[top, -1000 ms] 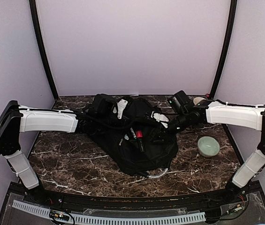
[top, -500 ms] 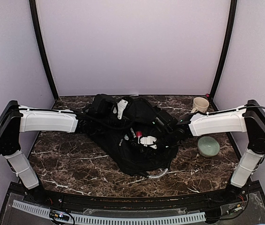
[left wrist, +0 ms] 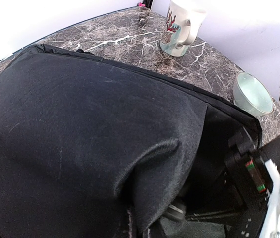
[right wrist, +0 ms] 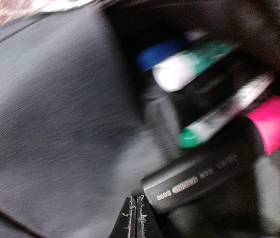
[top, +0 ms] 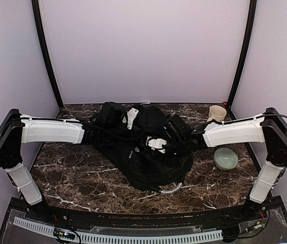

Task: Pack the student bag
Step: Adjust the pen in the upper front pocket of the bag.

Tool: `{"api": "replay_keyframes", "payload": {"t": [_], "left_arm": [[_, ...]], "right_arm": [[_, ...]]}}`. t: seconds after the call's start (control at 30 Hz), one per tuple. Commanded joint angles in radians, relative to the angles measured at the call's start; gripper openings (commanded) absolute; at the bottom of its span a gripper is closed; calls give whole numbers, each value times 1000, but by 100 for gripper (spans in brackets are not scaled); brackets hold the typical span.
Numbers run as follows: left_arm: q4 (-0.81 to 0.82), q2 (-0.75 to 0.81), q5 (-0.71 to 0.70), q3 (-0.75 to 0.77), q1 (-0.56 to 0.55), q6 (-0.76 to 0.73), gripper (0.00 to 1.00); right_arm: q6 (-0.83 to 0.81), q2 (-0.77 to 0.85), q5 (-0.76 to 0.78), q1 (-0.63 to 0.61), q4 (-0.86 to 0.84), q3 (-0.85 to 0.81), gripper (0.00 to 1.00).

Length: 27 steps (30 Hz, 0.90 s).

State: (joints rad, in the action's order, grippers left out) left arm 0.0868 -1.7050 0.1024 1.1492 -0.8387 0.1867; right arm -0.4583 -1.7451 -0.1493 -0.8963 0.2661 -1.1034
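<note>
The left hand [top: 131, 120] pinches a fold of the large black soft fabric backpack [top: 151, 168]. The right hand [right wrist: 135, 218] is pressed together and empty, with a black pink-capped marker [right wrist: 204, 173] just beyond its tips.

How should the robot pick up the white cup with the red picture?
Probably by its rim, coming straight down from above: the mug stands upright with its mouth open, so one of the jaws can slip inside and one outside. Choose the side away from the handle, which sticks out toward the green bowl.
</note>
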Motion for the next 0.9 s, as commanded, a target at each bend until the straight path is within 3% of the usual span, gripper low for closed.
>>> {"api": "replay_keyframes", "payload": {"t": [0.0, 0.5, 0.67, 0.87], "left_arm": [[39, 59, 55, 36, -7, -7, 0], [37, 59, 56, 35, -7, -11, 0], [35, 59, 49, 35, -7, -15, 0], [25, 59, 42, 37, -7, -35, 2]], "right_arm": [[34, -20, 101, 17, -134, -40, 1], [98, -50, 144, 34, -348, 3, 2], [109, -45, 143, 34, -326, -1, 2], [70, 93, 43, 40, -185, 38, 5]]}}
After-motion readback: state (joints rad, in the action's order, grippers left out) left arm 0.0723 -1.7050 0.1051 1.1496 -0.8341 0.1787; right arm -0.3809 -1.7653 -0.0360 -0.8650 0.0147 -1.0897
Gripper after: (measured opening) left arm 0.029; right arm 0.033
